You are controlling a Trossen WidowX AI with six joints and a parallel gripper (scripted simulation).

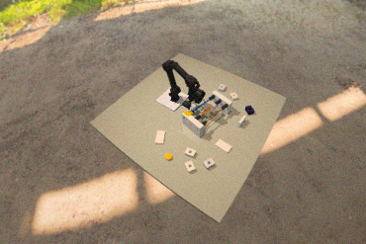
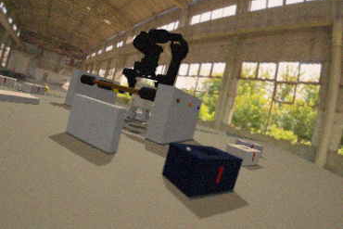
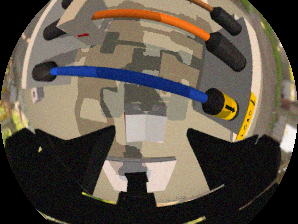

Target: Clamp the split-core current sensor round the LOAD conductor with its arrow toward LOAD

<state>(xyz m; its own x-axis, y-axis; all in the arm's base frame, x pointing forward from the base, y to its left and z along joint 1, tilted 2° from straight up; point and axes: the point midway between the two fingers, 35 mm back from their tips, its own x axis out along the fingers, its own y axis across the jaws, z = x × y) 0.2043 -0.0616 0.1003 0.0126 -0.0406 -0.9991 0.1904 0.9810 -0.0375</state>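
Hidden: we cannot make out the sensor in the top view, where the arm (image 1: 182,74) (image 2: 159,36) crowds the near side of the rack (image 1: 193,123) (image 2: 172,115); dark fingers fill both lower corners of the wrist view; its round edge cuts off the brown wire (image 3: 199,4)
Sensor: we see what looks like it, a pale two-part block (image 3: 136,128), on the bench (image 1: 134,118) (image 2: 116,184), between the blue wire and the arm's foot; its arrow is too small for us to read
Gripper: its fingers (image 1: 188,104) (image 2: 131,77) stand wide apart, holding nothing; the sensor shows between the tips in the wrist view; we cannot tell the height gap
LOAD wire: the blue one (image 3: 130,76); the yellow LOAD tag (image 3: 246,117) sits by its right end in the wrist view; we see no sensor round it
Orange wire: a grey block (image 3: 80,22) with a red mark sits at it
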